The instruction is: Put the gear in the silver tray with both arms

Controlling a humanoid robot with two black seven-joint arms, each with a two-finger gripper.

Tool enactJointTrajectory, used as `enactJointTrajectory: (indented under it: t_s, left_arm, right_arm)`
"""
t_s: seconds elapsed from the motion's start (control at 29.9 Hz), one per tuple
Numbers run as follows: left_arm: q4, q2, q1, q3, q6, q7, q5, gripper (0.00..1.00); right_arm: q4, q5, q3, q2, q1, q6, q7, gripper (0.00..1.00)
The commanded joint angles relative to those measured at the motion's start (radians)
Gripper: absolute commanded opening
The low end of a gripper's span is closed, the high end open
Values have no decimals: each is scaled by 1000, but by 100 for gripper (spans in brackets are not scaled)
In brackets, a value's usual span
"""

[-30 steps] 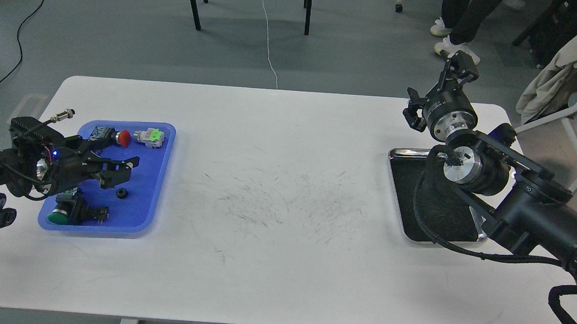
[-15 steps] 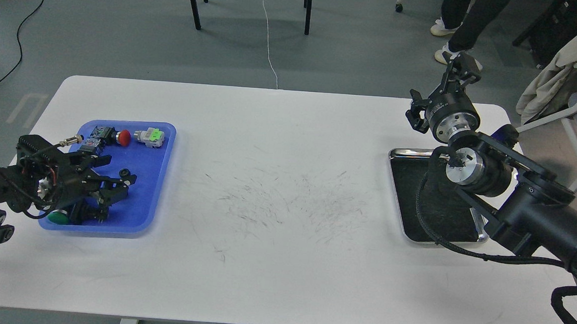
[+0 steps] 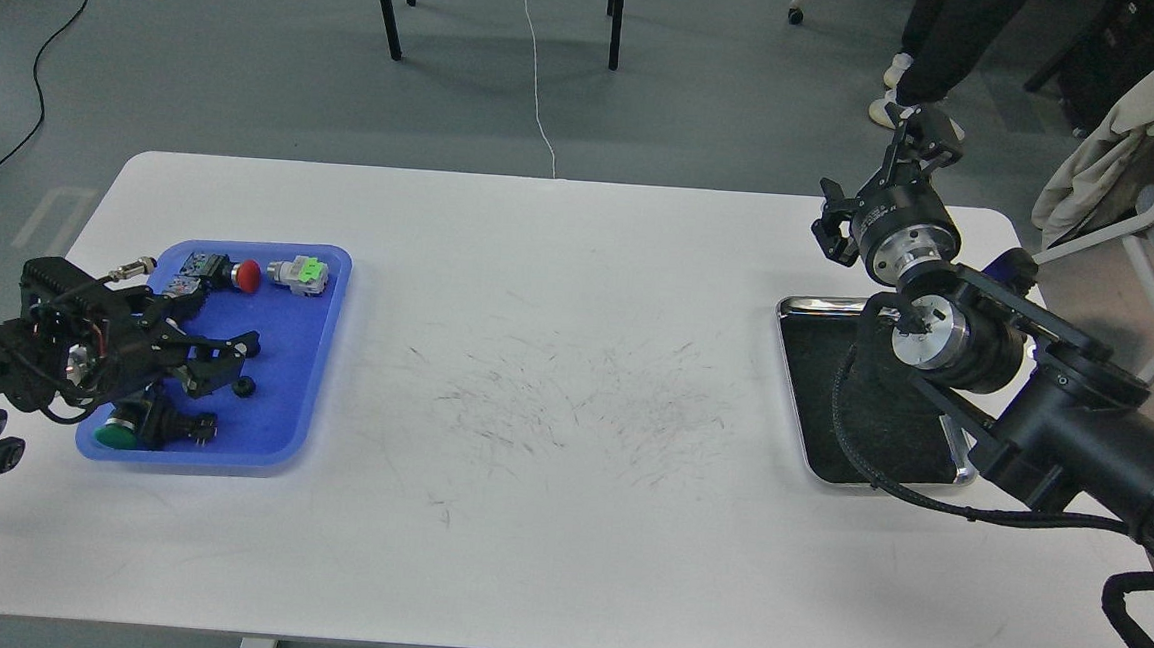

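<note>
The gear [image 3: 246, 385] is a small black ring lying on the floor of the blue tray [image 3: 300, 347] at the left. My left gripper [image 3: 240, 364] reaches over that tray from the left, open, with its lower fingertip right beside the gear and nothing held. The silver tray [image 3: 812, 303] with its dark floor sits at the right, partly covered by my right arm. My right gripper [image 3: 924, 130] is raised past the table's far edge, above and beyond the silver tray; it is wide open, its two fingers clearly apart.
The blue tray also holds a red push button [image 3: 249, 275], a grey-and-green part [image 3: 302, 273] and a green button [image 3: 118, 431]. A chair with cloth [image 3: 1119, 147] stands at the right, and a person's legs [image 3: 940, 36] are behind the table.
My left gripper has drawn back leftward and dropped lower over the blue tray, ending with its fingers beside the gear. My right gripper has shifted slightly. The gear has not moved.
</note>
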Motion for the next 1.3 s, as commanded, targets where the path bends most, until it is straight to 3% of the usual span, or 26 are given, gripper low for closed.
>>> enactJointTrajectory:
  t_s: [0.0,0.23,0.3,0.87,1.27]
  left_arm:
    - [5,-15,13,7,2,0,-12,95]
    - [-9,-18,14,7,2,0,-12,85]
    - [-4,-24,19,13,2,0,-12,73]
    - [86,-69,79,-5,2,0,-17,66]
    - [71,-81,79,-34,2,0,-31,58]
  right_arm:
    - [0,-2,-1,-1,-2,1,0,99]
    - [1,-8,-1,-1,-4,1,0,99]
    - [0,-9,-1,-1,-4,1,0,99]
    - [-2,-9,-4,0,-7,1,0,99]
    - [-5,-20,-4,2,-7,1,0,99]
